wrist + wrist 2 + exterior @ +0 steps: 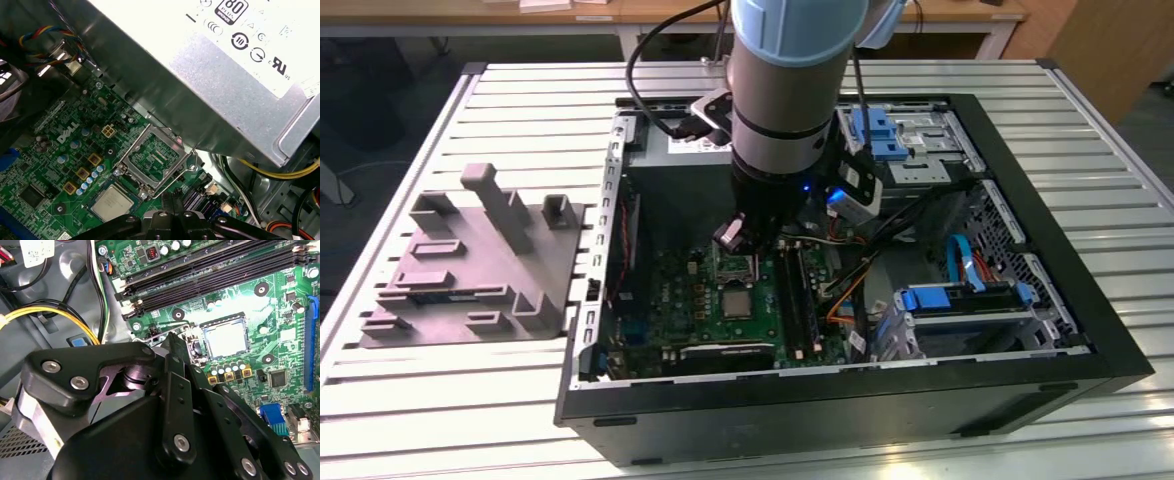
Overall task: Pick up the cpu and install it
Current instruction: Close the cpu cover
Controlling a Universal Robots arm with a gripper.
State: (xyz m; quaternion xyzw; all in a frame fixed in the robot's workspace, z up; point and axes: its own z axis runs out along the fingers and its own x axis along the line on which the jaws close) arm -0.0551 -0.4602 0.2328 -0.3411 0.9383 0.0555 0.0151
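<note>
**Chip seated in the socket, hold-down frame not yet shut**

From my station I see the arm reaching down into the open computer case [854, 415], over the green motherboard [680, 300]. I'll take the socket [220, 321] as my landmark.

I judge most of the task done. The cpu [112, 202] lies flat inside the socket with its silvery top up. It looks square to the socket walls, and nothing rests on it. What is left, as far as I can see, is the locking. The metal hold-down frame [133, 146] stands hinged up at the edge of the socket that faces the big grey power supply [240, 85], so the chip is uncovered. I cannot make out whether the latch lever is free or hooked.

The gripper [170, 202] hangs just above the board, near the socket on its hinge side. Its tips are closer to the raised frame than to the chip. The fingers [171, 342] look drawn together, and I can see nothing between them. The chip lies apart from them and a little lower, and they are not touching it.
</note>
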